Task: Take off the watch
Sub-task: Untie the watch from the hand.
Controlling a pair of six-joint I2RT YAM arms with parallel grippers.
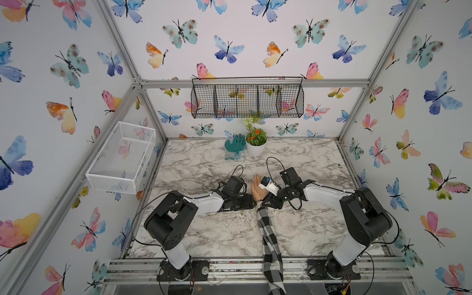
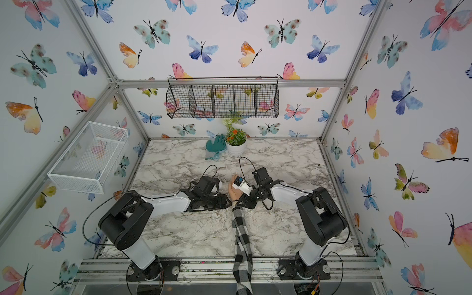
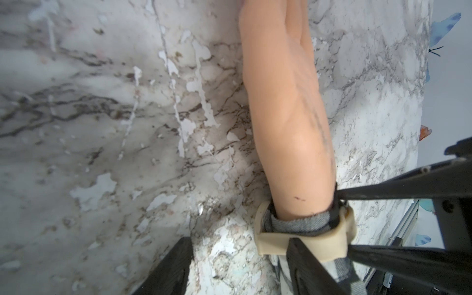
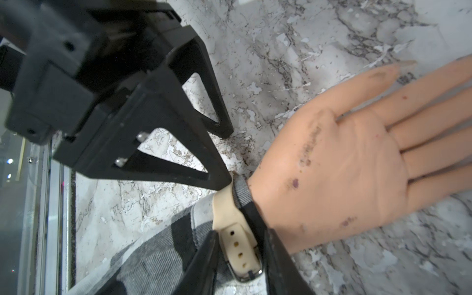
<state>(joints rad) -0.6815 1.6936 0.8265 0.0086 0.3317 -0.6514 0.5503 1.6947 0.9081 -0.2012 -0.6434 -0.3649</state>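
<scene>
- At the wrist of the mannequin hand (image 4: 344,173), the watch (image 4: 235,245) sits buckled over the sleeve (image 4: 153,255) (nothing undone yet).
- Left gripper (image 4: 226,158), jaws spread, touches the strap (image 4: 224,204) with one tip.
- Right gripper (image 4: 241,233) straddles the buckle (image 4: 251,274); whether it pinches, cannot tell.

Marble-look table (image 1: 204,166) with butterfly wallpaper (image 1: 229,48) all round, and a teal glove (image 1: 235,146) lying at the back, touching a little white flowerpot (image 1: 255,150). Above those a black wire basket (image 1: 247,101) hangs on the back wall. A white mesh basket (image 1: 109,182) is fixed to the side wall, and a checked sleeve (image 1: 268,235) runs up the middle of the table.
</scene>
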